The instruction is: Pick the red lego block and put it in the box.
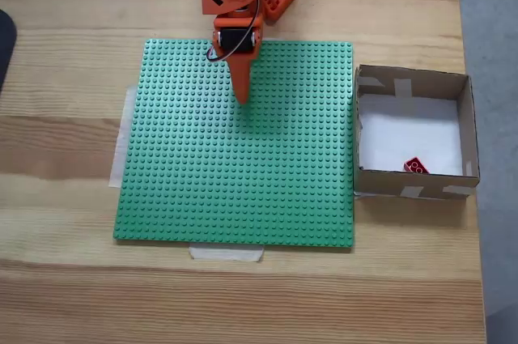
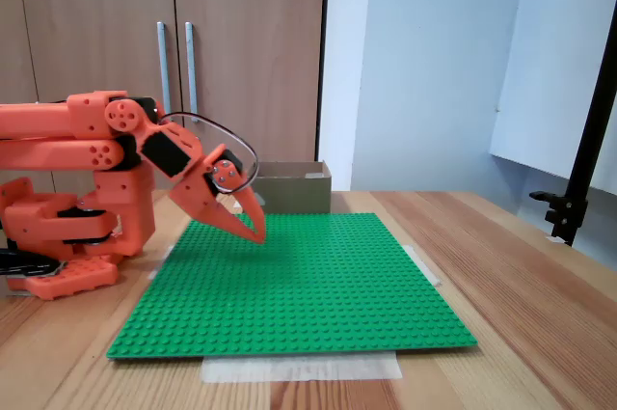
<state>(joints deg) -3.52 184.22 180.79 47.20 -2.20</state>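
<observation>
Already the small red studded lego block [image 1: 416,167] lies at six o'clock inside the square brown cardboard box [image 1: 469,121]; the orange two-finger gripper [image 1: 242,95] hangs closed, empty, over the green studded plate [image 1: 243,190].

A hobby or office room: wooden table [image 2: 501,285], wooden cupboards [image 2: 174,53], a clamped stand [image 2: 578,178]

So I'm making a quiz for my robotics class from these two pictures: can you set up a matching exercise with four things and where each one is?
Things:
1. red brick
2. cardboard box
3. hand
4. green plate

Places:
A. taped flat on the wooden table
B. in the box, at the middle of its near wall, in the top-down fixed view
C. above the plate's far part, holding nothing
D. on the table beside the plate's right edge in the top-down fixed view

Pairs: 1-B, 2-D, 3-C, 4-A
</observation>
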